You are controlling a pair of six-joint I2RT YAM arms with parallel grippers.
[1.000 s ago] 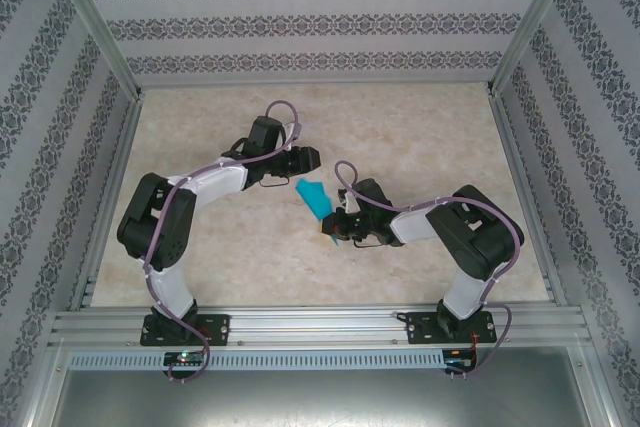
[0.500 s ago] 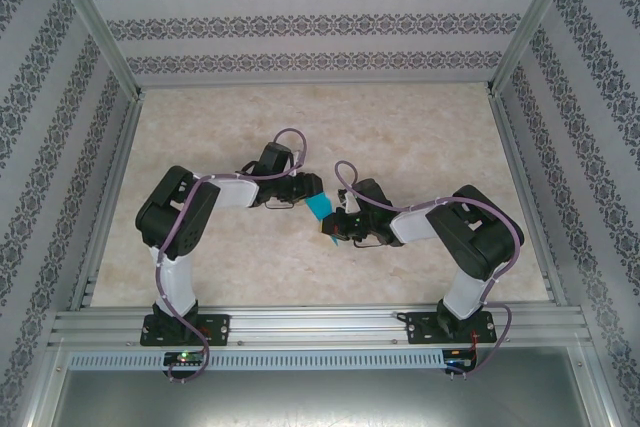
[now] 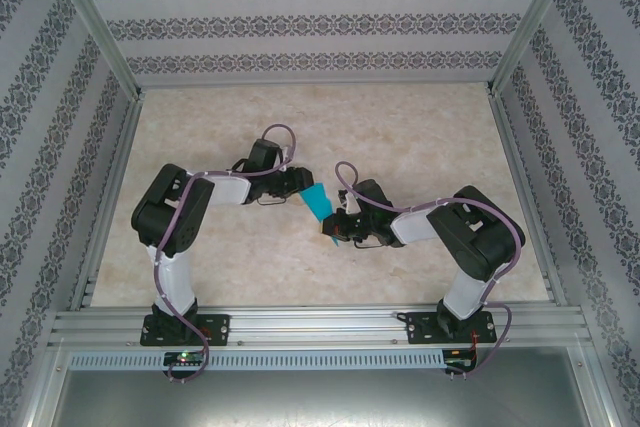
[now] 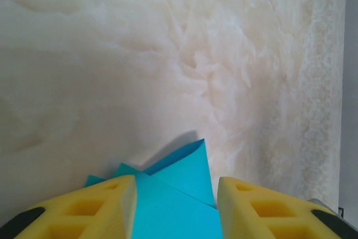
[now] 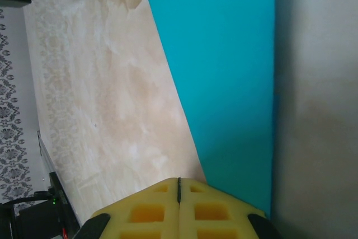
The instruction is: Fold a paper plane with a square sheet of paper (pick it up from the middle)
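- Top view: we're mid-fold, not at the pickup. The paper point(image 3: 320, 199) is already a narrow teal shape, sitting about mid-table point(image 3: 430, 137) between the two arms. The left gripper point(image 3: 301, 187) is right at its far end, and the right gripper point(image 3: 336, 231) is at its near end.
- Left wrist: the yellow fingers point(image 4: 84, 208) stand apart, with the paper point(image 4: 179, 194) lying in the gap. We can see layered flaps and a corner pointing away. We honestly can't tell whether the pads are touching it or just straddling it.
- Right wrist: the pads point(image 5: 151, 211) are pressed tight together. The paper point(image 5: 224, 71) runs right down to them, so we'd say this claw is pinching the near end and acting as the anchor.
- Our read on the step: the right is holding while the left lines up to work a flap or press a crease.
- What the next move needs: the left has to come down square on the fold line and not drag. The right has to hang on without twisting, since thin paper buckles or slips really easily.
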